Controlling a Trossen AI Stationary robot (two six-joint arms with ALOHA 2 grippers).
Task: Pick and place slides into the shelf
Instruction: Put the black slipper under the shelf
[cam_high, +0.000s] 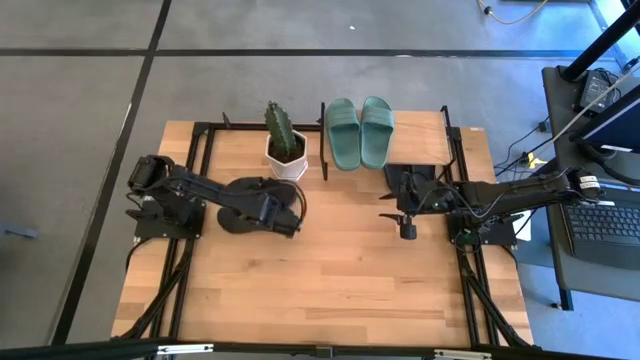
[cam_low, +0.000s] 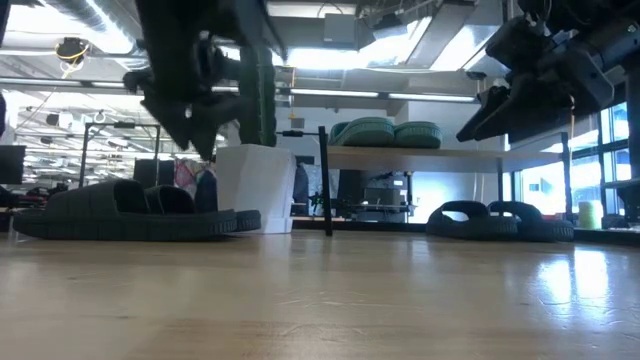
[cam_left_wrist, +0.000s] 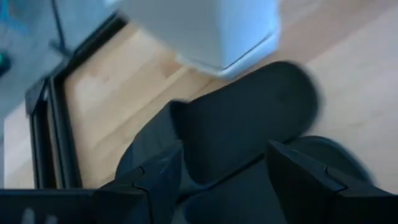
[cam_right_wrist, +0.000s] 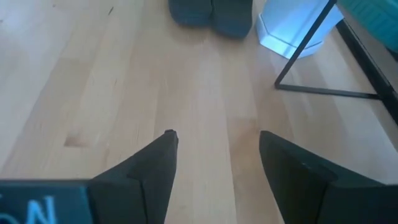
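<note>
A sage-green pair of slides (cam_high: 360, 132) lies flat on the top board of the shelf (cam_high: 425, 148), and also shows as the green pair (cam_low: 390, 132) in the low view. One black pair (cam_low: 130, 215) lies on the table beside the white cactus pot. My left gripper (cam_left_wrist: 221, 152) hangs open above this pair (cam_left_wrist: 249, 118), a finger over each side, clear of it in the low view (cam_low: 195, 125). Another black pair (cam_low: 490, 220) sits low by the shelf's right end. My right gripper (cam_right_wrist: 217, 134) is open over bare wood, raised (cam_low: 520, 90).
A cactus in a white pot (cam_high: 286, 150) stands just left of the shelf's black post (cam_right_wrist: 305, 46), close to the left gripper (cam_high: 285, 205). The near half of the table (cam_high: 320, 290) is bare wood. Black frame rails run along both table sides.
</note>
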